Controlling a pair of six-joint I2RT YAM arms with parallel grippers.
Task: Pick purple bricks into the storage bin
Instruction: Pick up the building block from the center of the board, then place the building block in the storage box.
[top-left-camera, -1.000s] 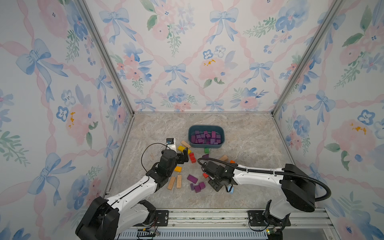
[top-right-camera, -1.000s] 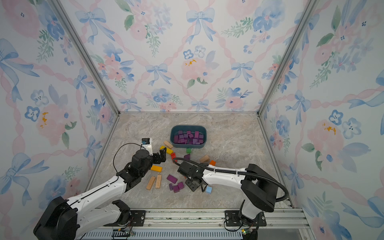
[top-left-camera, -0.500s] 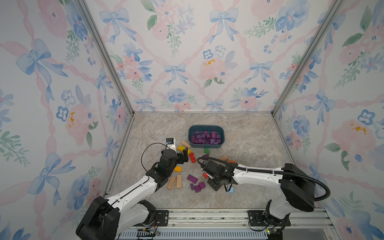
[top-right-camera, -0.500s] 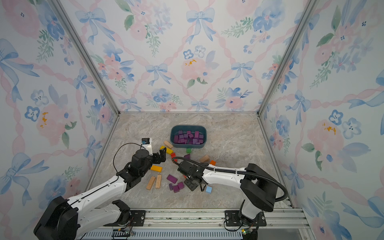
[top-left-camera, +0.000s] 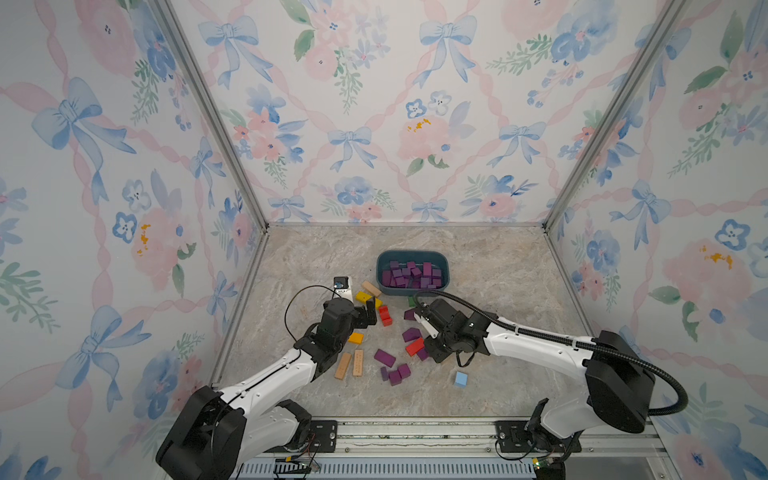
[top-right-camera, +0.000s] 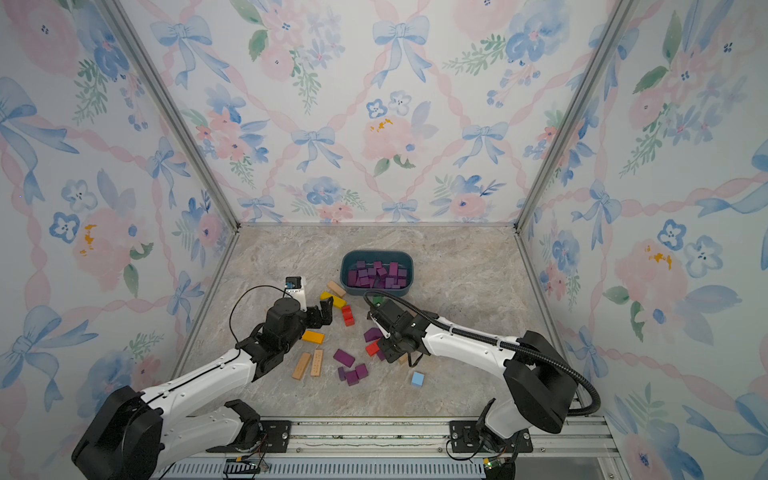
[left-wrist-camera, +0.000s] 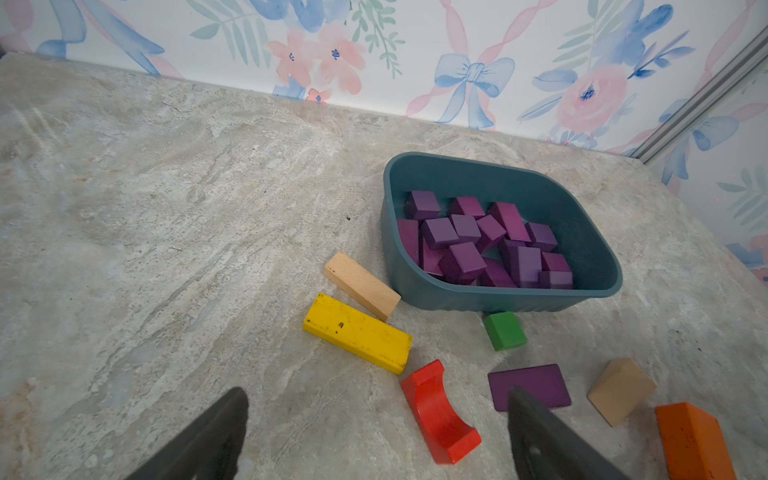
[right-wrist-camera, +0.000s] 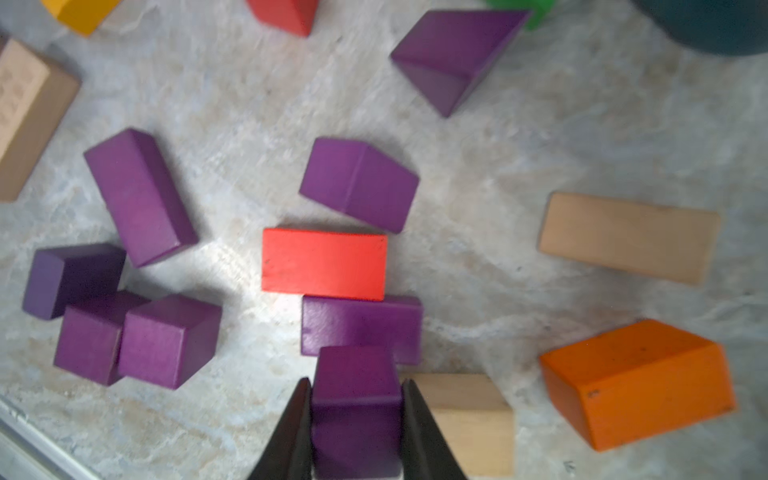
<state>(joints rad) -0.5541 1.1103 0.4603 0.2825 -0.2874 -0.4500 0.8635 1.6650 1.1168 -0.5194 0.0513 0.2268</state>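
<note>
Purple bricks piled in storage bin; others scattered loose on table

The left arm and right arm share one build: glossy white link shells dotted with small dark screws, joined by rounded matte black joint housings. Black mounts with silver screws sit on the rail. A thick ribbed black hose lies along the right arm, looping out above the rail. A thin black cable loops on the left arm. The left gripper and right gripper have matte black wedge-shaped fingers.
</note>
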